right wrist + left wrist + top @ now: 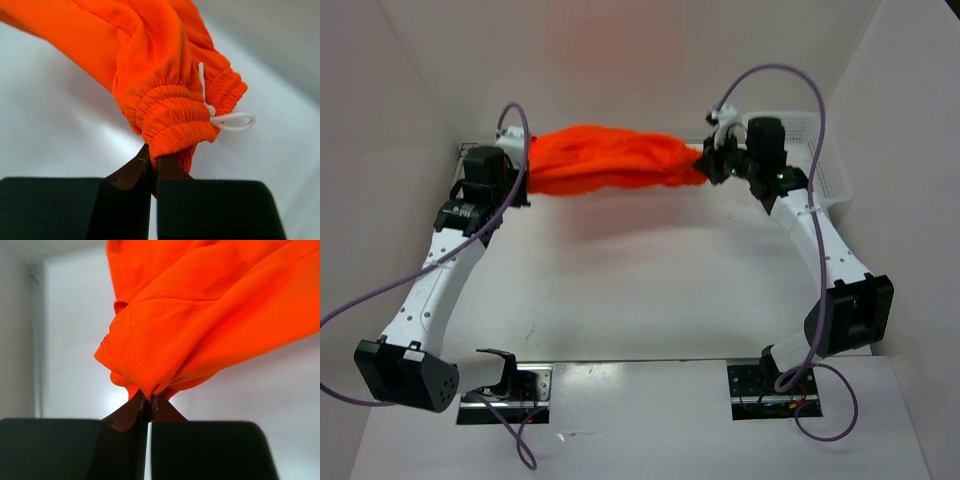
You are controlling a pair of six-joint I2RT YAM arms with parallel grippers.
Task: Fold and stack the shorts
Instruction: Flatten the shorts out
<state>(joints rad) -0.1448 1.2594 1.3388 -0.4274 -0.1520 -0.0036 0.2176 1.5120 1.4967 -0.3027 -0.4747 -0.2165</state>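
Note:
The bright orange shorts [610,160] hang bunched and stretched in the air between my two grippers, above the far part of the white table. My left gripper [527,178] is shut on a hemmed corner of the shorts [150,355], pinched between its fingertips [149,401]. At the other end my right gripper [705,160] is shut on the elastic waistband [172,117]. The white drawstring [227,120] loops out beside that waistband.
A white plastic basket [825,165] stands at the far right, behind the right arm. White walls close in the table on the left, back and right. The arm bases sit at the near edge.

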